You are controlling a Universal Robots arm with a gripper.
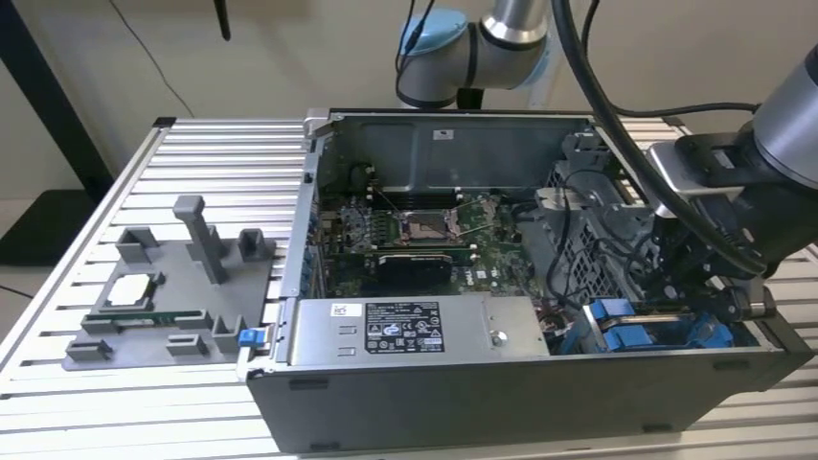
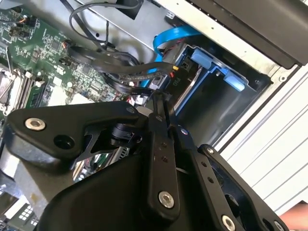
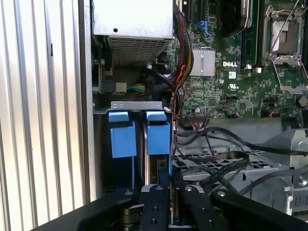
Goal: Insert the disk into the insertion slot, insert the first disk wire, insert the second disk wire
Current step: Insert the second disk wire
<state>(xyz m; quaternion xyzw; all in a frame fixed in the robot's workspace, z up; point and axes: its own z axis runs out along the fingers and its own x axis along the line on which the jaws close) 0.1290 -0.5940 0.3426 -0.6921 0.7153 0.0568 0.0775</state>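
In the first wrist view the disk (image 3: 159,137) sits in the insertion slot (image 3: 137,104), its blue carrier level with the empty blue-tabbed bay (image 3: 122,139) beside it. My gripper (image 3: 172,190) hangs just behind the disk's rear edge, fingers close together. A loop of black wire (image 3: 211,156) runs to the narrow gap between them. In the second wrist view the gripper (image 2: 158,98) is shut at the end of a flat black wire (image 2: 130,72), close to a blue wire (image 2: 168,38). The held spot is partly hidden. In the exterior view the gripper (image 1: 715,297) reaches down into the case's corner.
The silver power-supply box (image 1: 409,331) lies along the case's front wall, right beside the drive cage. The motherboard (image 1: 422,230) fills the case floor. A perforated grey cage (image 1: 595,259) stands next to the arm. A grey fixture (image 1: 167,287) with parts rests on the slatted table.
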